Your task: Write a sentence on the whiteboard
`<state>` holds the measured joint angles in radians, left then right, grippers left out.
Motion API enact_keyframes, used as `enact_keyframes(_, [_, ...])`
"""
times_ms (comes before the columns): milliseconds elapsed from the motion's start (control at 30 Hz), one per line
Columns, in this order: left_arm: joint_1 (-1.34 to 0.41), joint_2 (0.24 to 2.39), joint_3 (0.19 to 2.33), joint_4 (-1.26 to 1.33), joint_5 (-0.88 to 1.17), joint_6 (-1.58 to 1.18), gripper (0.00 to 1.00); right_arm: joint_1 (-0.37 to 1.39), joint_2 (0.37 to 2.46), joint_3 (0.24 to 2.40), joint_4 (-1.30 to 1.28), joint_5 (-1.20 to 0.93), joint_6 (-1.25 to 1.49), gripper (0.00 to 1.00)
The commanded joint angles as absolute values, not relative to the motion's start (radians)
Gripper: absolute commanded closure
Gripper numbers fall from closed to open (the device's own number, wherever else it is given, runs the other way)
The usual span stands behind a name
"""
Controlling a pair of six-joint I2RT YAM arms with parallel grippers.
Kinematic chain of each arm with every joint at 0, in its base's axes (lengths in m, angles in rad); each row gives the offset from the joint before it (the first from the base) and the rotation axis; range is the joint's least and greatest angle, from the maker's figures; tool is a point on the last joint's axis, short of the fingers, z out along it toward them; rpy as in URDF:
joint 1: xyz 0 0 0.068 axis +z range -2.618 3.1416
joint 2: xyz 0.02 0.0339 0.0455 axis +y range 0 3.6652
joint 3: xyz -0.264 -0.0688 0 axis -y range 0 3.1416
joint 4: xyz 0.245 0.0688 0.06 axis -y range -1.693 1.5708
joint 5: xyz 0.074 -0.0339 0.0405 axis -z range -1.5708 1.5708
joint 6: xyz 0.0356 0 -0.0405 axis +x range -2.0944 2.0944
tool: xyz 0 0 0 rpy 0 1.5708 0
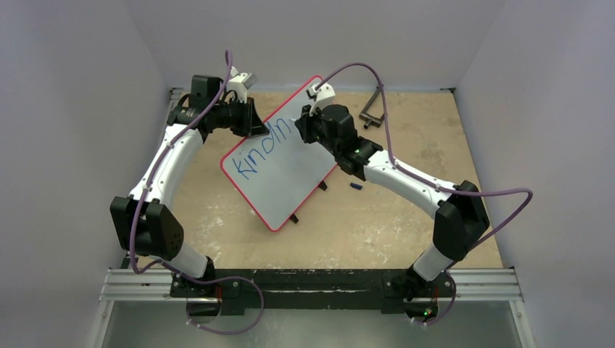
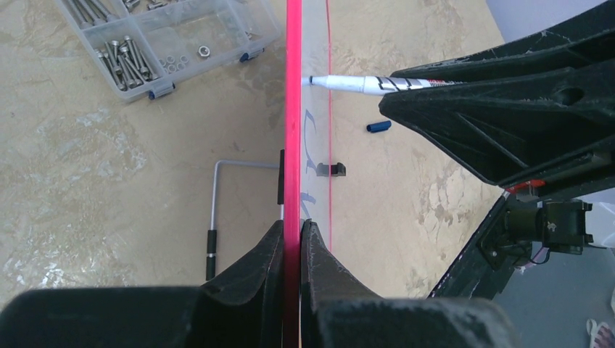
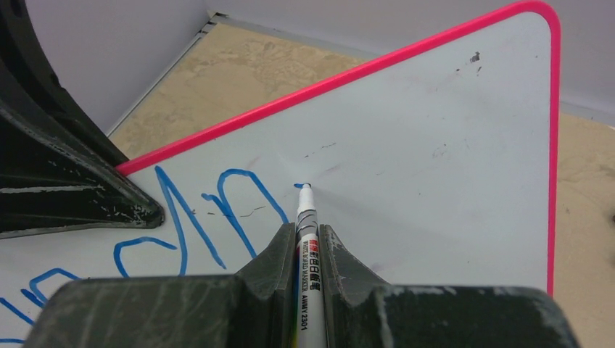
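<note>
This looks like a robot lab, a small test booth. Two robot arms, the left arm point(image 1: 170, 163) and the right arm point(image 1: 406, 177), are bolted to a metal rail point(image 1: 319, 284) at the near edge of a table point(image 1: 348, 232). The table top is tan, worn and scuffed with pale marks. Plain pale walls point(image 1: 65, 109) stand close around it on three sides. Purple cables point(image 1: 500, 193) run along the arms. A clear box point(image 2: 167, 43) of screws and nuts sits on the table.
</note>
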<state>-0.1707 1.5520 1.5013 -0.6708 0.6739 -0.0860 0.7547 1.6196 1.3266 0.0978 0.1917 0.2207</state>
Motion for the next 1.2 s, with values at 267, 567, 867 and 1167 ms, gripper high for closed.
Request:
enact_keyframes(267, [-0.199, 1.551, 1.505, -0.736, 0.666, -0.022, 1.00, 0.718, 1.623, 1.375, 0.134, 0.188, 0.233, 1.00])
enact_keyframes(567, [-0.199, 1.551, 1.505, -0.738, 0.669, -0.022, 1.00, 0.716, 1.633, 1.409, 0.133, 0.117, 0.224, 1.00])
enact_keyframes(867, [-0.199, 1.551, 1.505, -0.738, 0.668, -0.022, 1.00, 0.718, 1.628, 1.366, 0.142, 0.077, 0.224, 1.00])
enact_keyframes(1167, [-0.199, 1.550, 1.505, -0.737, 0.669, -0.022, 1.00, 0.718, 1.600, 1.268, 0.162, 0.065, 0.236, 1.00])
